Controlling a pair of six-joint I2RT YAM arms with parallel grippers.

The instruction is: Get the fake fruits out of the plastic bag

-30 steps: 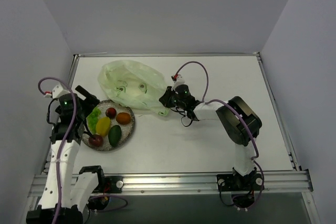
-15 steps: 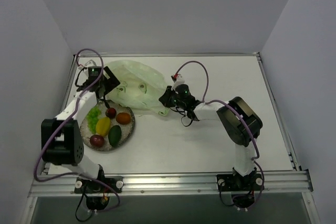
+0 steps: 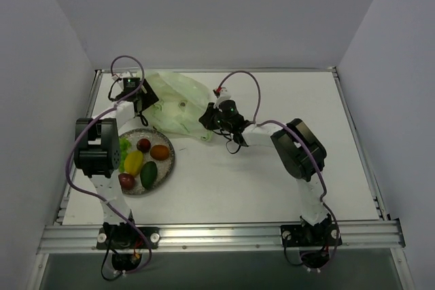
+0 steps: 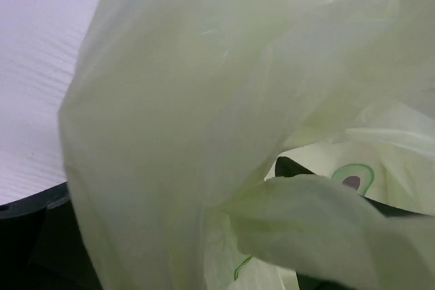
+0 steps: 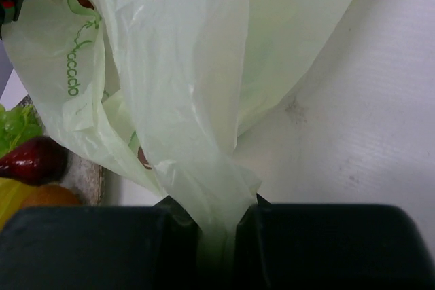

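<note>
Fruits: all six fake fruits (image 3: 134, 161) lie on the grey speckled plate (image 3: 166, 168) at the near left of the table (image 3: 258, 181), outside the plastic bag (image 3: 178, 103). The bag lies crumpled just beyond the plate, toward the far left. The right hand (image 5: 217, 221) is clamped on the bag's near right edge, with film bunched between its fingers. The left hand (image 3: 141, 100) sits at the bag's far left edge, jaws apart, film draped loosely across them.

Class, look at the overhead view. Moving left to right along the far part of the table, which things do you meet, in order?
left hand → plastic bag → right hand
</note>
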